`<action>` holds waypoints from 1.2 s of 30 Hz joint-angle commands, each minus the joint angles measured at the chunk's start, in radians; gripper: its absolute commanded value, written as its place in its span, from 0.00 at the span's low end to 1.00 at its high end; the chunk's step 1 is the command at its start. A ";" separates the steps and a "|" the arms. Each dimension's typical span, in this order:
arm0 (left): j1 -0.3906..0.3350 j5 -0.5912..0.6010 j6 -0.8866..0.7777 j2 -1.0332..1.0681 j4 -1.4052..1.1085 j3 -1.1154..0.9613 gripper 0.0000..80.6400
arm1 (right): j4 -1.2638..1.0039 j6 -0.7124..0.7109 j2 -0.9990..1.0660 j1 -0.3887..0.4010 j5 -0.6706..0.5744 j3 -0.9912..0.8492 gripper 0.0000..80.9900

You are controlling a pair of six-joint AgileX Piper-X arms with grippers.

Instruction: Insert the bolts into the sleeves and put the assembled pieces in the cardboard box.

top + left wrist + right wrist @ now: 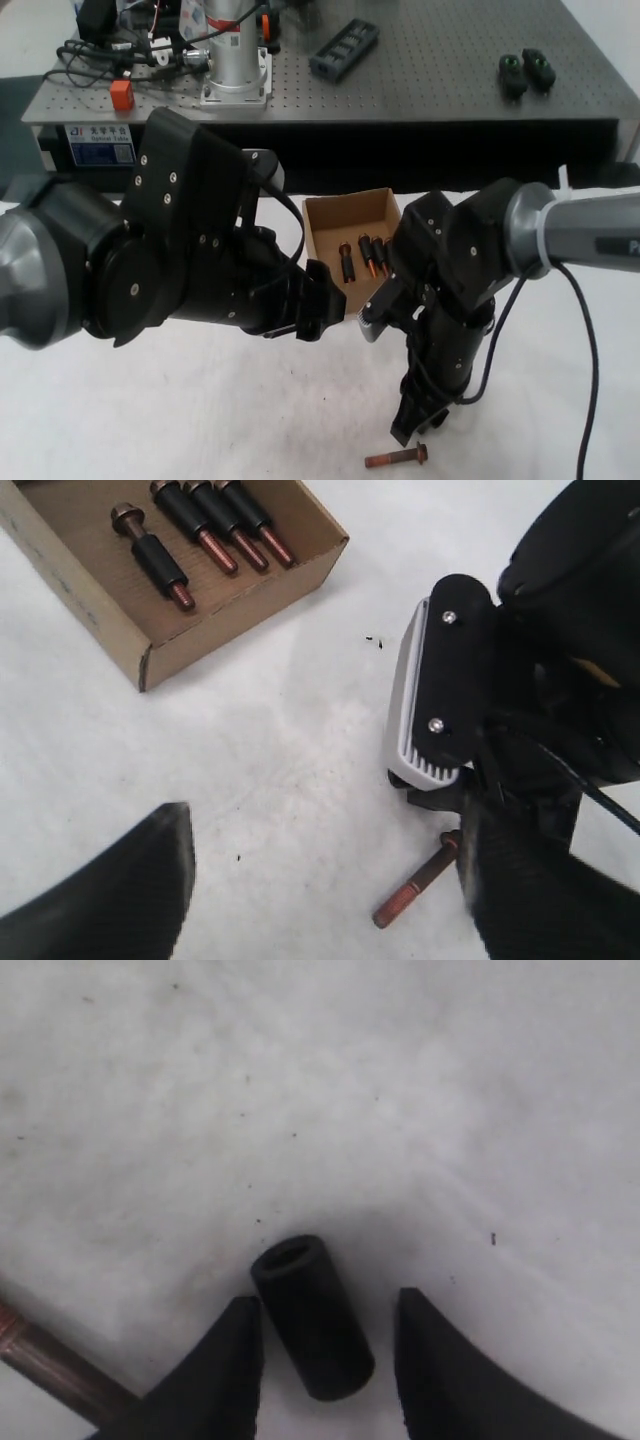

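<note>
A black sleeve lies on the white cloth between the two fingers of my right gripper, which is open, with small gaps on both sides. A copper bolt lies loose on the cloth just beside that gripper, and its shaft passes by one finger. The cardboard box behind holds several bolts in black sleeves. My left gripper hovers open over the cloth between the box and the loose bolt, holding nothing.
The right arm's wrist housing stands close to my left gripper. Behind the cloth is a dark perforated bench with a metal post, cables, a black tray and two dark knobs.
</note>
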 commanded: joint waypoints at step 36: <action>-0.183 0.056 0.527 0.427 0.373 -0.368 0.55 | 0.019 0.154 -0.290 -0.321 -0.175 0.067 0.06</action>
